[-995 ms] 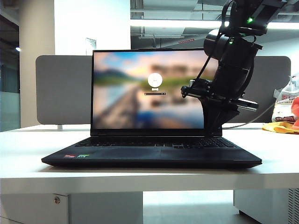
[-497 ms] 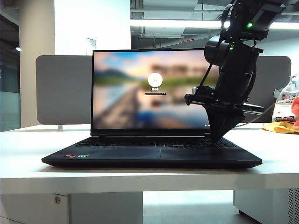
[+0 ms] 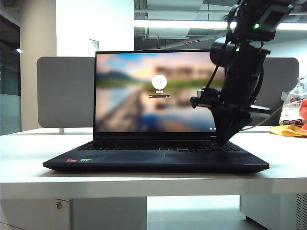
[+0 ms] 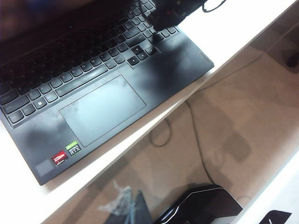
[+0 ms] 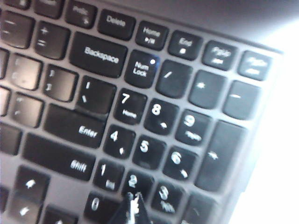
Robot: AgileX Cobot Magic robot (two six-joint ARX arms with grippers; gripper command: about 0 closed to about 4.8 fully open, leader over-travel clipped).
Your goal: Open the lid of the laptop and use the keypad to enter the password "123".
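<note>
Your right end effector (image 5: pixel 133 200) has its fingers together, tip on the "2" key (image 5: pixel 133 183) of the keypad (image 3: pixel 163 146), lower right of the exterior view. Laptop (image 3: pixel 153 160) sits centre on the desk (image 3: pixel 29 167), lid (image 3: pixel 153 91) upright (login screen showing). Left end effector isn't visible.

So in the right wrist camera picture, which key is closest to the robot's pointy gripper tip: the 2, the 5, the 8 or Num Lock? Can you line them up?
Nearest first from the right gripper, whose jaws are shut to a point:
1. 2 key, right at the tip, bottom row of the keypad.
2. 5 key, one row beyond.
3. 8 key, next row on.
4. Num Lock key, farthest, top of the number block.
</note>
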